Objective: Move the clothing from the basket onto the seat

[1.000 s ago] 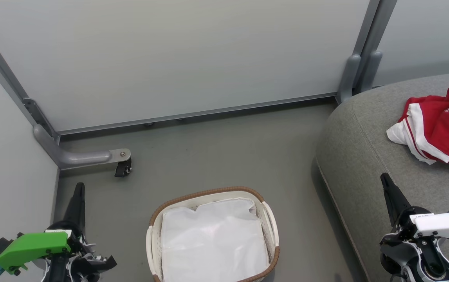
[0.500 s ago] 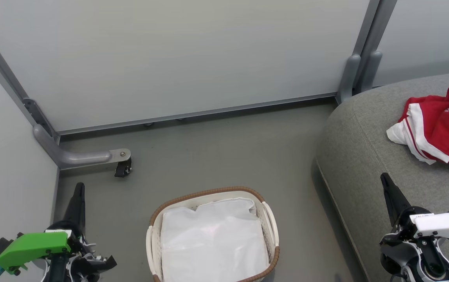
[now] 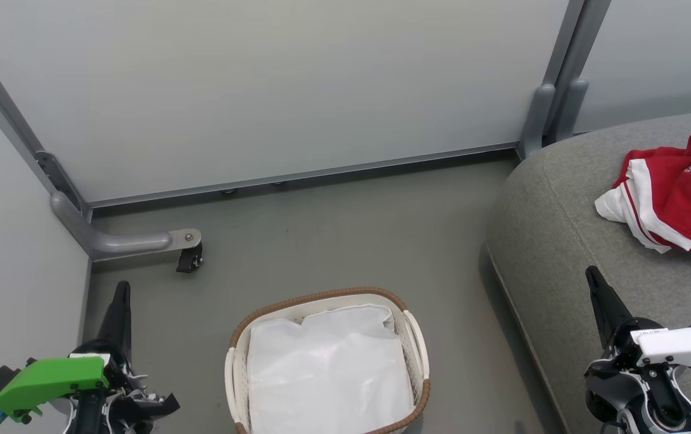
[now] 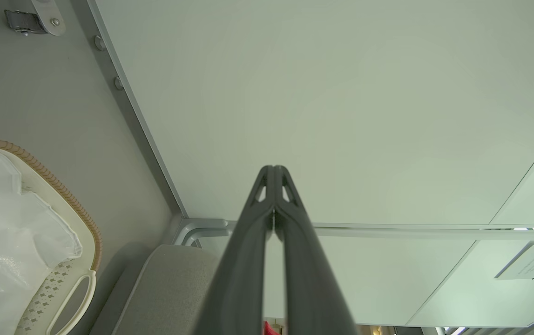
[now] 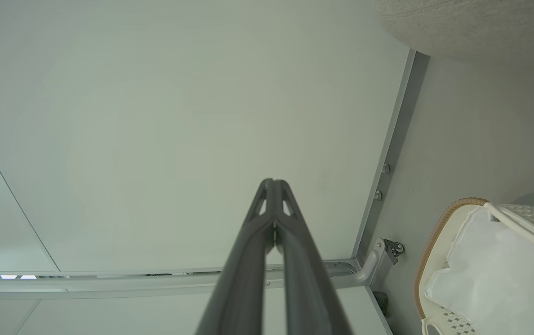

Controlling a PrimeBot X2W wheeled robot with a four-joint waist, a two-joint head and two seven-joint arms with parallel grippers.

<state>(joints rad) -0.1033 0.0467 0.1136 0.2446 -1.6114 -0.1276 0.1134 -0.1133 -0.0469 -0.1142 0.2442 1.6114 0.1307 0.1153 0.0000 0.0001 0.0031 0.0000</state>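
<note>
Pinched shut, left gripper (image 3: 121,289) and right gripper (image 3: 592,276) flank a white perforated basket (image 3: 321,296) on grey floor (image 3: 333,241), red sportswear (image 3: 676,205) on grey fabric sofa (image 3: 556,241).

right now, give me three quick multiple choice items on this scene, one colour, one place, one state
1. What colour is the rim of the basket?
A brown
B black
C green

2. Where does the clothing lie?
A in the basket
B on the seat
C half in the basket, half on the seat

3. How does the left tool stand?
A wide open
B shut on cloth
C shut, holding nothing

Answers
1 A: a brown woven band runs round the top of the white wall.
2 B: the red heap rests on the grey cushion, and the basket holds just its white liner.
3 C: in the left wrist view the two dark fingers meet at the tips with nothing between them.
</note>
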